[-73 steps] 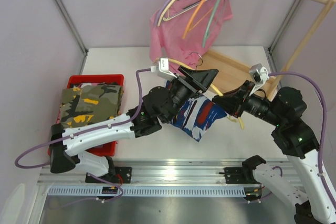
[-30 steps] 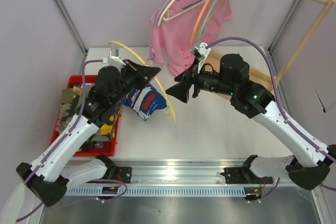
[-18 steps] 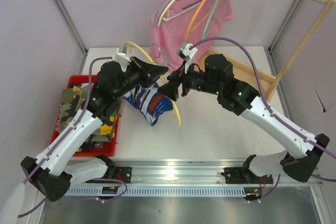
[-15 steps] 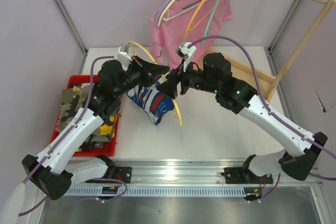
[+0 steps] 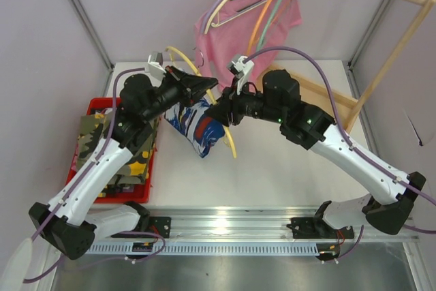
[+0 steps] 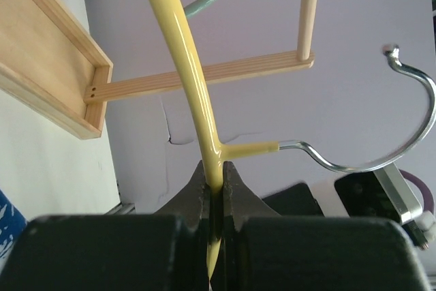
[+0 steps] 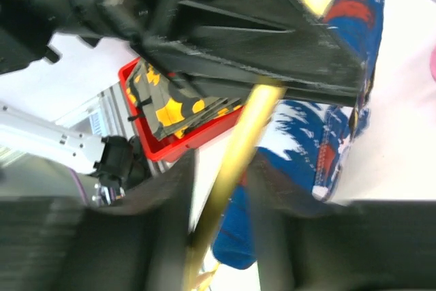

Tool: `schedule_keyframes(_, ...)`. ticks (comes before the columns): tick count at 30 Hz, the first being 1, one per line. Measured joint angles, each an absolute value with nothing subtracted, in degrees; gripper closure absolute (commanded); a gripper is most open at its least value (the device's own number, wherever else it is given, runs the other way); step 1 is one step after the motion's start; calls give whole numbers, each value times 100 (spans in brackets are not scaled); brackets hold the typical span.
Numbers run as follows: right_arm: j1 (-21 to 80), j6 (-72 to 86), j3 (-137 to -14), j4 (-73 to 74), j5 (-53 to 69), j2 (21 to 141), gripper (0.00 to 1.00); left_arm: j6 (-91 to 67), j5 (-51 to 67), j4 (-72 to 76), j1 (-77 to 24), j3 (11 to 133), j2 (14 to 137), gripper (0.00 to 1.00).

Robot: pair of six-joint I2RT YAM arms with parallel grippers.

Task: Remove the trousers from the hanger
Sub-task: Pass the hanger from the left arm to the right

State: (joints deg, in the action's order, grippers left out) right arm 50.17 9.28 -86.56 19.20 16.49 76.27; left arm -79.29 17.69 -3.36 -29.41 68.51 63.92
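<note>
The blue, white and red trousers (image 5: 195, 127) hang from a yellow hanger (image 5: 229, 142) held above the table. My left gripper (image 5: 206, 86) is shut on the hanger (image 6: 204, 120) just below its metal hook (image 6: 381, 151). My right gripper (image 5: 220, 115) meets it from the right. In the right wrist view its jaws (image 7: 223, 168) stand either side of the hanger's lower bar (image 7: 238, 158). The bar lies against one finger and a gap shows on the other side. The trousers (image 7: 320, 134) hang just behind the bar.
A red bin (image 5: 127, 102) at the left holds camouflage trousers (image 5: 112, 134), also in the right wrist view (image 7: 163, 107). A pink T-shirt (image 5: 228, 46) and several hangers (image 5: 262, 1) hang on the wooden rack (image 5: 320, 93) at the back.
My left arm carried the hanger and trousers from the middle toward the bin. My right gripper moved in and its jaws are now wider open around the hanger's bar.
</note>
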Motion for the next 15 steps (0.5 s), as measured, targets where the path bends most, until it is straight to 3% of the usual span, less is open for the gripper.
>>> schedule_keyframes(2,5072,991,-8656,1944,1564,7627,77,-7944,1815,-325,-2936,6851,6416,99)
schedule_keyframes(4,5061,1094,-8656,1977,1428,7629,100,-7900,1804,-305,-2910,6851,6425,98)
schedule_keyframes(7,5004,1315,-8661,1984,1155,7651,100,-7620,1730,-198,-2877,6853,6416,89)
schedule_keyframes(13,5280,1247,-8700,2121,867,7699,100,-6637,1238,-655,-2923,6862,6060,34)
schedule_keyframes(14,5315,1275,-8713,2204,779,7717,100,-6471,1149,-711,-2923,6838,5948,18)
schedule_keyframes(15,5332,1310,-8713,2241,775,7723,100,-6276,1061,-808,-2923,6823,5819,13)
